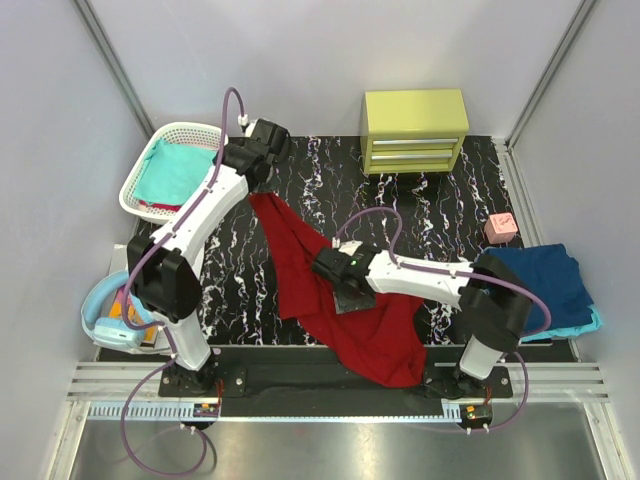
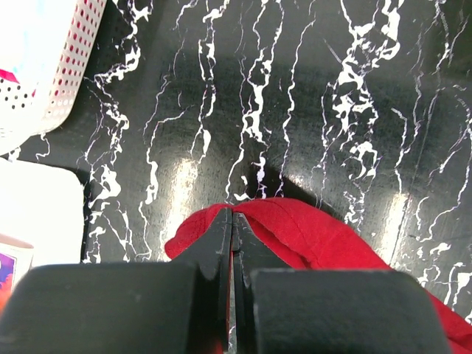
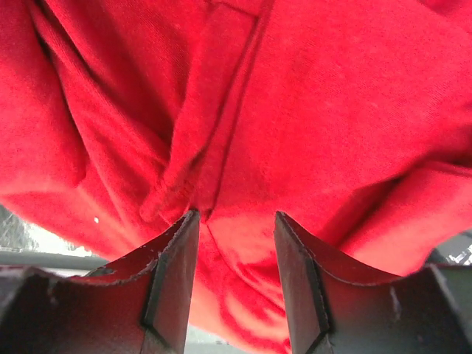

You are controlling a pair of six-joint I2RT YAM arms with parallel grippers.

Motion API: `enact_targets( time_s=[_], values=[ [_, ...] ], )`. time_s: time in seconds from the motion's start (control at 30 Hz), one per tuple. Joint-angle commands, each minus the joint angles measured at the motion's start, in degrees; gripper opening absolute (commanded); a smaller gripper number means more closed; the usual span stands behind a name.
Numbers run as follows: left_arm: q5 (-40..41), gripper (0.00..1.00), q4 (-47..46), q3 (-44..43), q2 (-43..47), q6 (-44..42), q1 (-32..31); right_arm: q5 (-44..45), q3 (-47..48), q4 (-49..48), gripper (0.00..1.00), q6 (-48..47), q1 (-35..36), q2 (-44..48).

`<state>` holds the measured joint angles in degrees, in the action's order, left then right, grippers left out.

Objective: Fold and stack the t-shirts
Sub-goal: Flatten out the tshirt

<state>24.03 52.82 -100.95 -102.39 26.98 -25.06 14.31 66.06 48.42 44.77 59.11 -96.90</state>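
One dark red t-shirt (image 1: 380,340) is pinched by the left end effector (image 2: 232,217).

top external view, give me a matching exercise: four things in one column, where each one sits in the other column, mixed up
Things
1. dark red t-shirt
2. teal t-shirt
3. navy t-shirt
4. pink block

Places
A. in the white basket
B. alone on the table, near its right edge
C. spread across the middle of the table
D. on top of a light blue t-shirt

Pairs: 1-C, 2-A, 3-D, 4-B
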Motion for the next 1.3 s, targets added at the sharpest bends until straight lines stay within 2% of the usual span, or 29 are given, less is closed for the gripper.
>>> enact_targets(
  time_s=[0.0,0.27,0.4,0.43,0.53,0.6,0.8,0.93,0.97,1.0,1.17,1.27],
  values=[
    [-1.1,0.0,-2.4,1.9,1.5,0.0,0.3,-1.6,1.7,-3.5,0.53,-1.4,0.3,-3.2],
    [-0.8,0.0,-3.2,4.2,3.0,-0.3,0.4,-0.9,4.7,-3.7,0.51,-2.9,0.2,-5.2],
    [-1.1,0.0,-3.2,4.5,3.2,-0.1,0.3,-1.1,4.2,-3.2,0.32,-1.5,0.2,-5.7],
    [-0.9,0.0,-3.2,4.8,3.4,0.0,0.3,-1.2,3.9,-3.2,0.31,-1.4,0.2,-5.1],
    [-1.0,0.0,-3.2,5.3,3.7,-0.1,0.3,-0.8,2.6,-3.0,0.32,-0.7,0.3,-4.2],
    [-1.1,0.0,-3.3,5.5,3.8,0.1,0.3,-0.5,2.0,-2.7,0.39,-0.2,0.2,-4.3],
    [-1.2,0.0,-3.3,6.1,4.0,0.1,0.3,-0.7,0.3,-0.9,0.38,1.6,0.3,-4.8],
    [-0.8,0.0,-3.5,6.6,4.4,0.1,0.3,-0.5,-1.1,-0.8,0.21,2.5,0.3,-3.2],
    [-0.8,0.0,-3.5,6.6,4.3,0.2,0.3,0.1,-1.3,-0.5,0.07,2.7,0.2,-2.9],
    [-0.9,0.0,-3.6,6.8,4.4,0.3,0.3,0.4,-1.3,-0.3,0.01,2.8,0.3,-2.6],
    [-1.0,0.0,-3.6,7.0,4.9,0.4,0.3,5.2,0.4,2.6,0.0,3.5,0.3,1.6],
    [-1.0,0.0,-3.6,7.0,6.6,0.1,0.3,10.7,5.6,6.3,0.0,3.5,0.2,6.2]
  ],
)
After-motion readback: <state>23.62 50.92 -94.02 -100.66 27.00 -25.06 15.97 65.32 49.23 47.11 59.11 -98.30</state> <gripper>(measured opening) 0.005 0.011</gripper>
